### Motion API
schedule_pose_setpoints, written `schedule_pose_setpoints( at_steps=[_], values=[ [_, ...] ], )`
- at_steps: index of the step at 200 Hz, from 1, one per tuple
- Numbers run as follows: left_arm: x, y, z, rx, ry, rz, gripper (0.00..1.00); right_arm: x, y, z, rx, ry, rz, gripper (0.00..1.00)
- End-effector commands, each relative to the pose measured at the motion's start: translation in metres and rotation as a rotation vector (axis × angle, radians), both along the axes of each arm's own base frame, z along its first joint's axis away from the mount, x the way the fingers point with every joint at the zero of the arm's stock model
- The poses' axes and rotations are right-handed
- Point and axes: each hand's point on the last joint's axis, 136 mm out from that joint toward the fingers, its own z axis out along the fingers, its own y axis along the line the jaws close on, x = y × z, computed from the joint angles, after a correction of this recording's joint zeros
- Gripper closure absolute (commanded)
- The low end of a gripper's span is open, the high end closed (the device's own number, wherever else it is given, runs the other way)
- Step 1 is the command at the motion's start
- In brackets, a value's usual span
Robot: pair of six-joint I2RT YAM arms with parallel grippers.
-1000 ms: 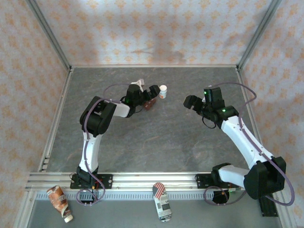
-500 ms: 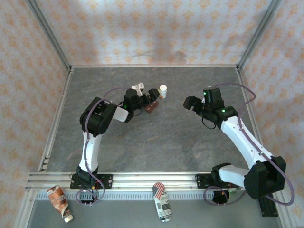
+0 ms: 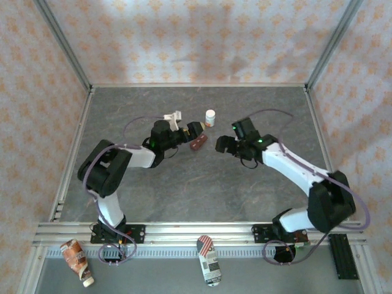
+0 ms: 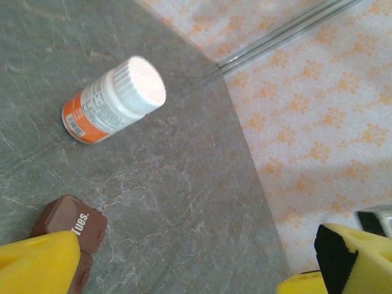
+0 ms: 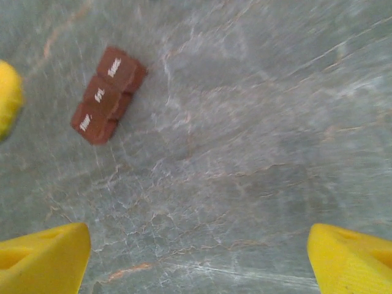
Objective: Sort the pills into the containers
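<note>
Standing wide open, the left gripper has hold of nothing. In its wrist view, bare grey worktop lies between its two yellow fingers. The right gripper is also spread wide and empty, and its own yellow fingers are far apart over bare worktop.

The containers, a dark red-brown strip of three joined square boxes, lie flat on the worktop between the two grippers. They are just beside the left one and a little apart from the right one. From the left wrist, the end box marked "Tues." sits right by the left-hand finger and is partly hidden behind it; whether the two touch cannot be told. From the right wrist, the whole strip lies ahead of the right gripper and off to its left, well apart from its fingers. All three lids are down and carry white lettering. A yellow fingertip of the left gripper shows near the strip.

A white bottle with a ribbed white cap and an orange label stands upright beyond the left gripper. It is past the strip and apart from it.

Far behind both grippers, by the arm bases, lie a brown tube and a striped packet.
</note>
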Motion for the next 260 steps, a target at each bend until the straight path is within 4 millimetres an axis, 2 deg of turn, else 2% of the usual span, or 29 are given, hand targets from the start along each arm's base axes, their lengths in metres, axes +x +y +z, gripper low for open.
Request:
schedule_pose_setpoints(
  at_steps=[1, 22, 47, 75, 114, 152, 211, 233, 260],
  values=[
    [-0.009, 0.025, -0.011, 0.135, 0.018, 0.081, 0.0, 0.026, 0.02, 0.003, -0.033, -0.055, 0.009, 0.09],
    [-0.017, 0.054, -0.017, 0.252, 0.059, 0.176, 0.01, 0.044, 0.034, -0.012, -0.063, -0.028, 0.023, 0.1],
    [-0.026, 0.087, -0.012, 0.378, 0.082, 0.27, 0.0, 0.057, 0.056, -0.029, -0.059, 0.005, 0.034, 0.11],
    [-0.034, 0.119, -0.003, 0.465, 0.103, 0.356, 0.0, 0.063, 0.084, -0.046, -0.056, 0.035, 0.05, 0.12],
    [-0.038, 0.154, 0.01, 0.47, 0.116, 0.435, 0.0, 0.067, 0.114, -0.064, -0.08, 0.066, 0.071, 0.12],
    [-0.04, 0.165, 0.019, 0.453, 0.107, 0.452, 0.0, 0.069, 0.133, -0.07, -0.094, 0.076, 0.089, 0.12],
    [-0.04, 0.166, 0.024, 0.441, 0.094, 0.453, 0.0, 0.08, 0.156, -0.071, -0.087, 0.076, 0.106, 0.12],
    [-0.04, 0.166, 0.023, 0.432, 0.094, 0.457, 0.0, 0.084, 0.17, -0.071, -0.075, 0.077, 0.125, 0.12],
    [-0.04, 0.167, 0.024, 0.428, 0.095, 0.464, 0.0, 0.087, 0.197, -0.066, -0.034, 0.086, 0.169, 0.14]
  ],
)
